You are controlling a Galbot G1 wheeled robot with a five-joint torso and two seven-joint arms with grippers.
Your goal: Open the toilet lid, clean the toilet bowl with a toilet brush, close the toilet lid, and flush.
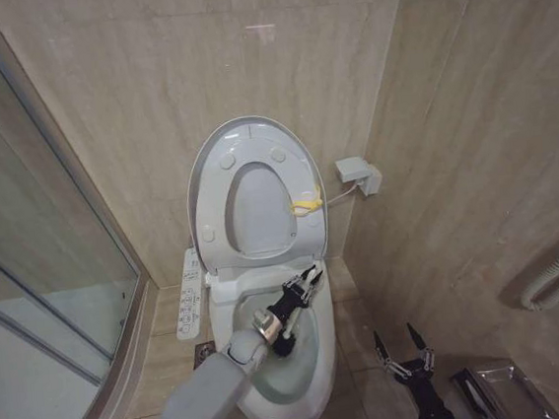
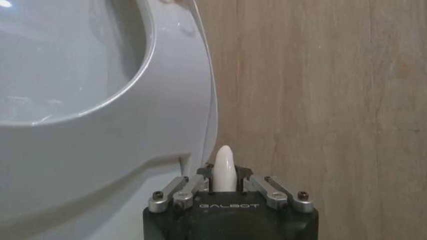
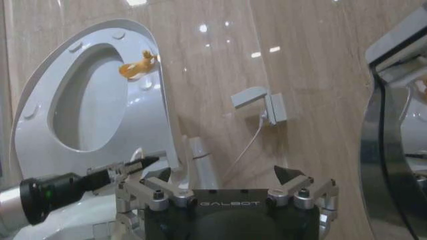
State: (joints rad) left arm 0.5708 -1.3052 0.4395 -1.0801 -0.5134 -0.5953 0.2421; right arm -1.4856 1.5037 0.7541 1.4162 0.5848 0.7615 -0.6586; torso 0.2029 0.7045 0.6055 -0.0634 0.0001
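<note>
- The lid (image 1: 252, 133) and seat ring (image 1: 221, 200) stand raised against the far tiled wall, a yellow loop (image 1: 305, 206) hanging at the seat's right edge.
- The left end effector (image 1: 307, 284) reaches over the open bowl (image 1: 319, 359) near its far rim, fingers pinching a pale brush handle (image 2: 223, 167).
- The right end effector (image 1: 398, 342) hovers low over the floor right of the bowl, fingers spread and empty.
- A button panel (image 1: 189, 295) runs along the bowl's left side; a wall box (image 1: 357, 175) sits right of the lid.
</note>
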